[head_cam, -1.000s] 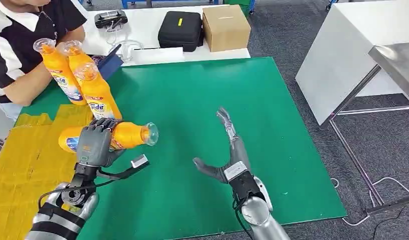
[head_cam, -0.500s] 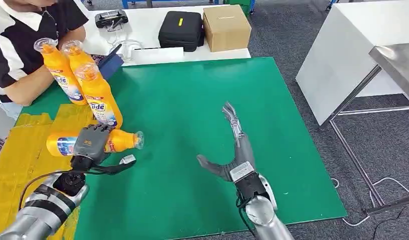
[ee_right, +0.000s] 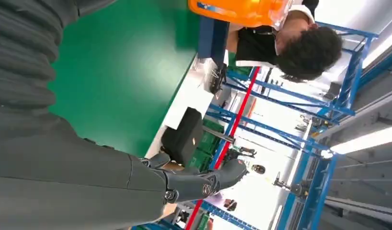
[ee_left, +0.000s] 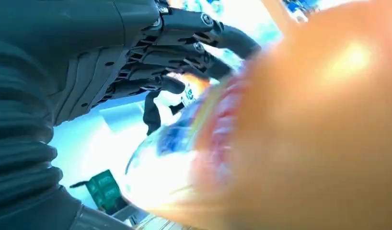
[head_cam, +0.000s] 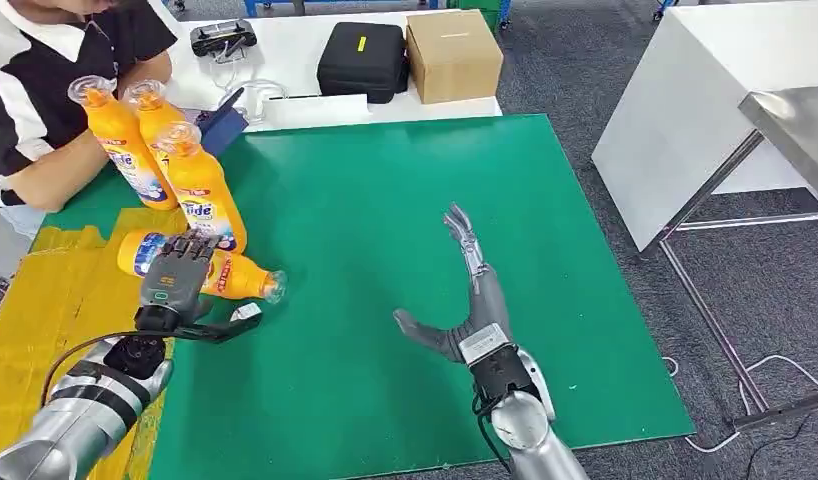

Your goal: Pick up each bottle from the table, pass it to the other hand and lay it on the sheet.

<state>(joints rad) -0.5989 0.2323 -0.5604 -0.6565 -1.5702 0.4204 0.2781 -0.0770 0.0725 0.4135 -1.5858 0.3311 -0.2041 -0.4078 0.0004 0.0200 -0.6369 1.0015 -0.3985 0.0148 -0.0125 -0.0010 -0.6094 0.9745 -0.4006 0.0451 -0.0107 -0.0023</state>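
Note:
An orange detergent bottle point(head_cam: 241, 279) lies on its side at the edge of the yellow sheet point(head_cam: 45, 300), its clear cap pointing onto the green mat point(head_cam: 385, 200). My left hand point(head_cam: 172, 279) is letting go of it from above, fingers still over its label. In the left wrist view the bottle point(ee_left: 318, 120) is a blurred orange mass against my left hand point(ee_left: 151, 52). Three more orange bottles point(head_cam: 198, 185) stand upright behind it, near the sheet's far end. My right hand point(head_cam: 467, 295) hovers open above the mat, fingers stretched out and holding nothing; in the right wrist view that hand point(ee_right: 194, 182) is just as open.
A person in a black and white shirt point(head_cam: 45, 80) leans on the table's far left corner, close to the upright bottles. A black case point(head_cam: 360, 60) and a cardboard box point(head_cam: 452, 52) sit on the white table behind. A white bench point(head_cam: 685, 110) stands to the right.
My left hand has carried the bottle down and to the left, over the sheet's edge, and the bottle's base has swung farther back. The right hand has barely moved.

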